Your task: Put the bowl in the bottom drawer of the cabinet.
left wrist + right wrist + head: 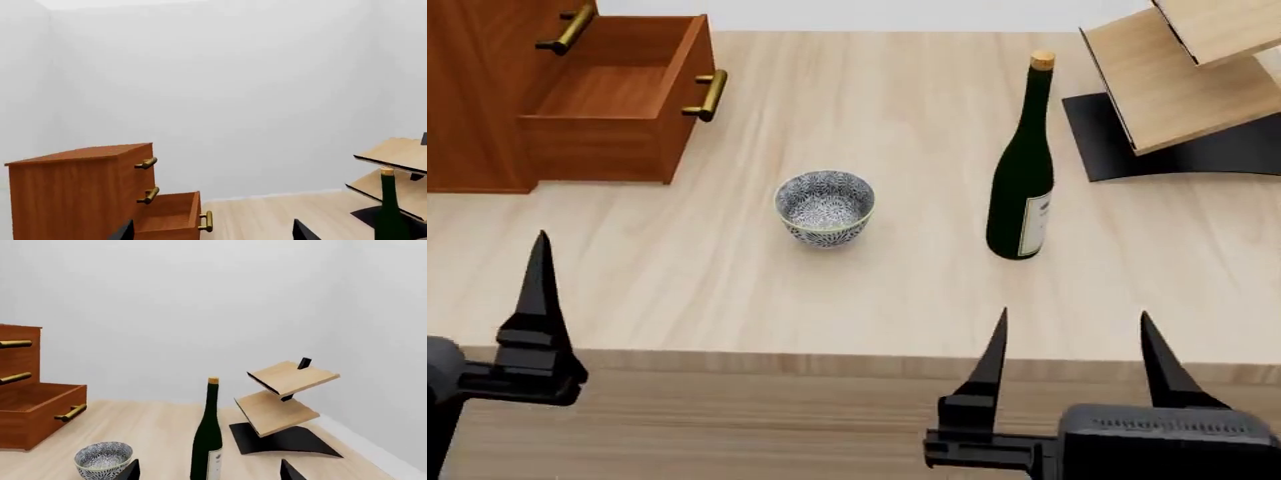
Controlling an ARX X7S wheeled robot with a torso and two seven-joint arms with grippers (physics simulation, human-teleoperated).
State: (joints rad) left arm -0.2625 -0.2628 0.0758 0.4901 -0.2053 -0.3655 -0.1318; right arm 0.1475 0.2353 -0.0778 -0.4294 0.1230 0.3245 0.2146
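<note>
Bowl, round, blue-grey floral, upright

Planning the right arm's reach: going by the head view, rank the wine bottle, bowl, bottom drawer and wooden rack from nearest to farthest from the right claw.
1. Wine bottle, straight ahead of the right claw.
2. Bowl, ahead toward the left.
3. Wooden rack, far right.
4. Bottom drawer, far left.

left gripper: low, near edge, spread unclear | right gripper: fingers apart, empty
</note>
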